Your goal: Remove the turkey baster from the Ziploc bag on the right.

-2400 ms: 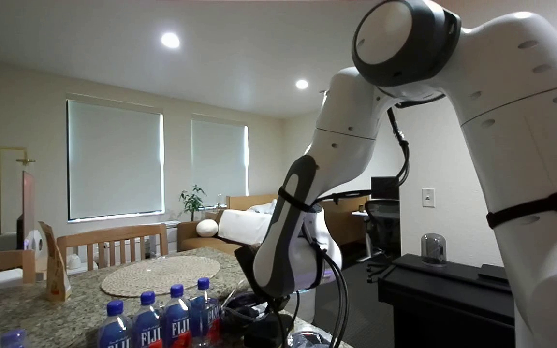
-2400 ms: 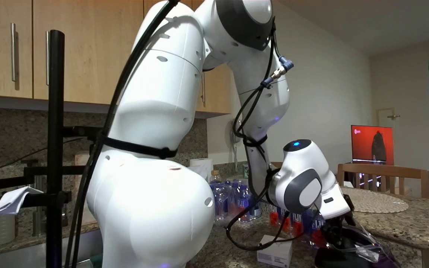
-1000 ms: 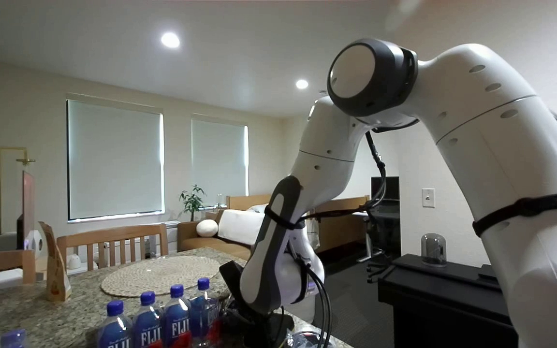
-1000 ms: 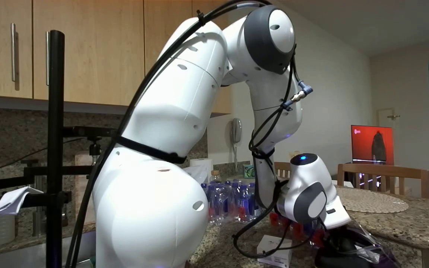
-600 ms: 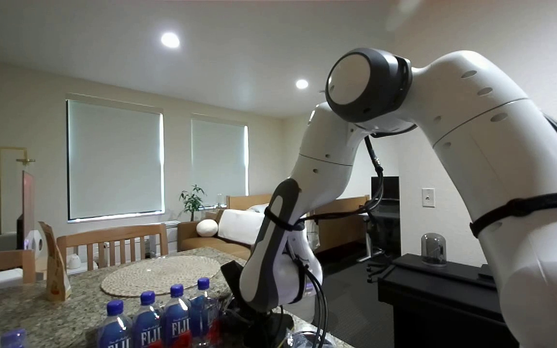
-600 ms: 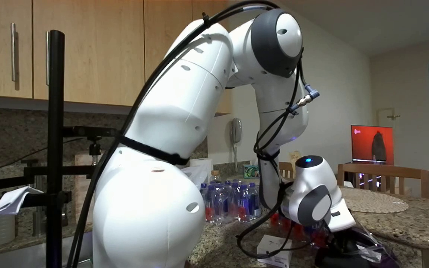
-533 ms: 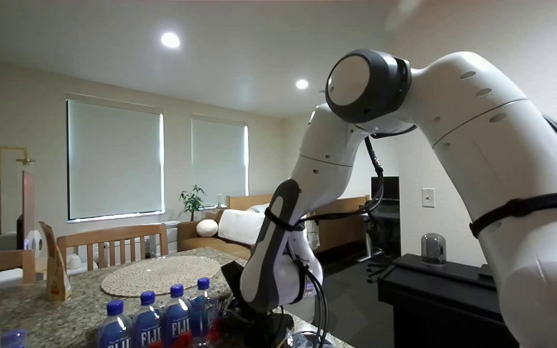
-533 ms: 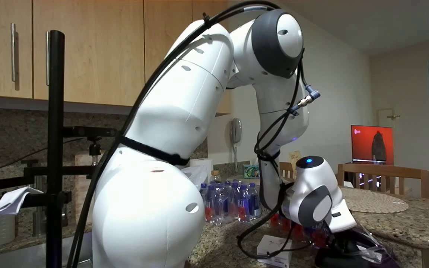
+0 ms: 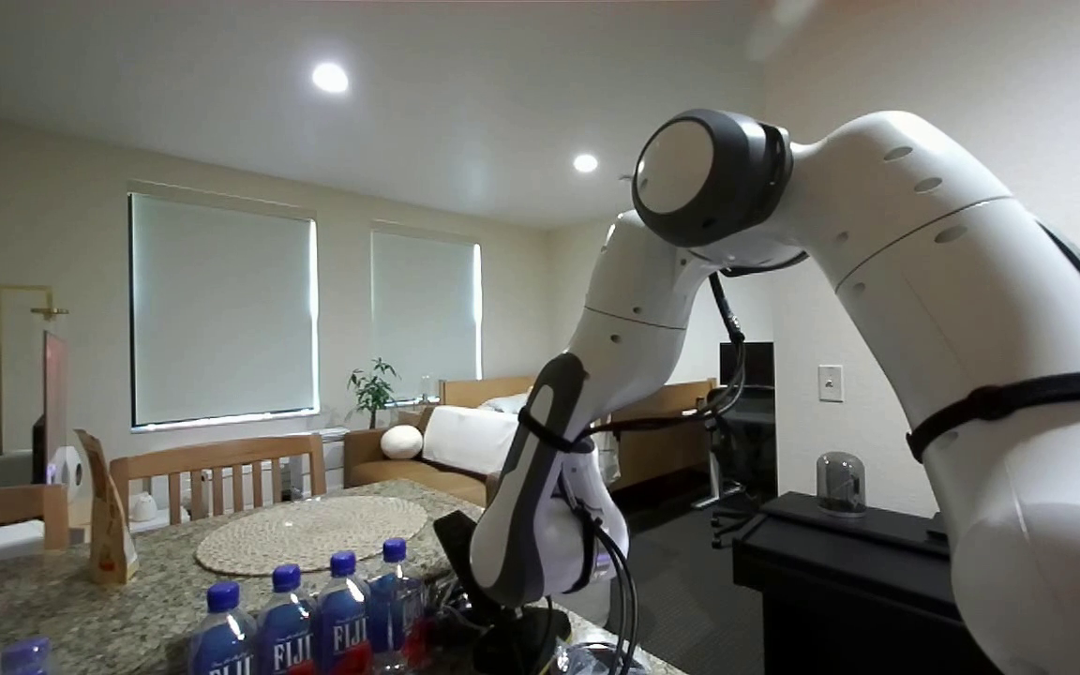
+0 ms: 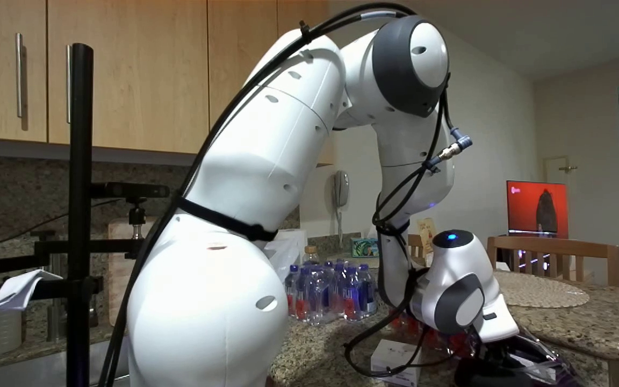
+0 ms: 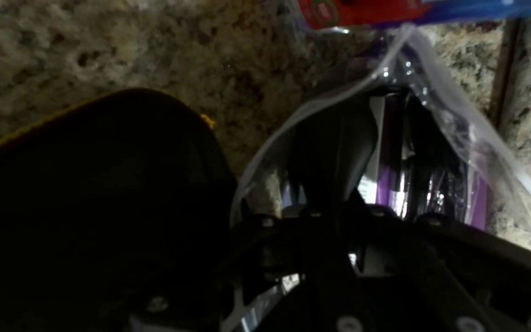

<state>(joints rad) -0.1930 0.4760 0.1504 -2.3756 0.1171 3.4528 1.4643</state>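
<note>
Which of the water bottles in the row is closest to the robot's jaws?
The rightmost bottle of the row in an exterior view; the row's other bottles stand farther left, away from the jaws.

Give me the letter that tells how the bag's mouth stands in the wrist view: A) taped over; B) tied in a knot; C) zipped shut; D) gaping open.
D: the bag has its two edges spread apart from one corner, with something purple showing between them.
</note>
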